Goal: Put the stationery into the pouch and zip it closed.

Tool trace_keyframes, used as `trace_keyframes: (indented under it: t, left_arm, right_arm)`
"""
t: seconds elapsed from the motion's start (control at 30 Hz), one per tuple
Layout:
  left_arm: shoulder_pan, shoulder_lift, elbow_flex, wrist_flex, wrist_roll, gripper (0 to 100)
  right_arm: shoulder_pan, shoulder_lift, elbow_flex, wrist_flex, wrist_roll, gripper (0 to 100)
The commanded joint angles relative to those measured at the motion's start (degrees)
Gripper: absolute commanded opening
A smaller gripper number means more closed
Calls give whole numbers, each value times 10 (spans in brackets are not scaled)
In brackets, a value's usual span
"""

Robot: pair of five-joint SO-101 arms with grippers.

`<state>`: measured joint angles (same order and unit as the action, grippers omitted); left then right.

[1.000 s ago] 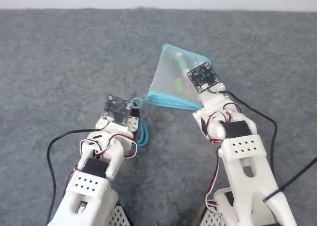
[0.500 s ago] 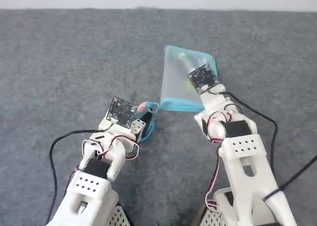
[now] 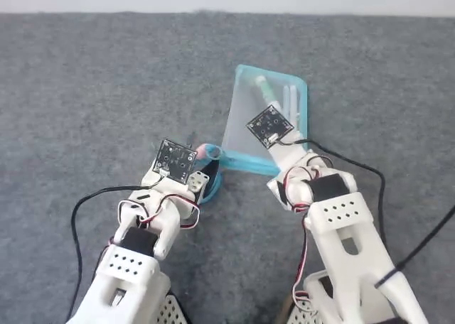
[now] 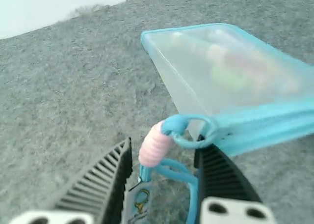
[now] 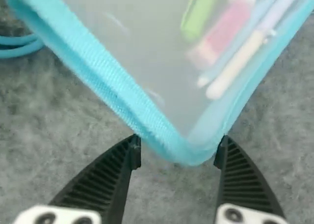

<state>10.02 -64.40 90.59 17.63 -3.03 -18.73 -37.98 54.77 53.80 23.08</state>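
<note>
Left jaws spread around zip pull [image 4: 172, 126], apparently; right jaws spread astride pouch [image 5: 147, 62] corner.

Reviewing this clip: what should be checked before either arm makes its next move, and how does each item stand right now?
1. Stationery inside the pouch: ok, pens show through its wall.
2. Zip band shut: cannot tell over its whole length; the stretch in the right wrist view looks shut.
3. Left pincer gripping the pink pull: not ok, open, pull between the jaws.
4. Right pincer holding the pouch corner: not ok, open astride it.
5. Pouch resting on the grey mat: not ok, zip-side edge still raised.
</note>
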Motion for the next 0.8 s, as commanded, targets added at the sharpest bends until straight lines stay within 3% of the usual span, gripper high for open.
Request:
trace_keyframes:
  t: [0.0,0.3,0.5,0.77]
  left_arm:
    - [4,-4,-8,-18,-5,199]
    - [-1,-4,-9,-18,-7,197]
    - [-1,-4,-9,-19,-8,114]
    - [-1,-4,-7,-22,-8,95]
  right_arm:
    - [-5,-25,-44,18,4,242]
    - [-5,-131,-42,45,-20,238]
    - [-3,-210,27,4,-24,236]
    - [0,-291,100,-58,-20,24]
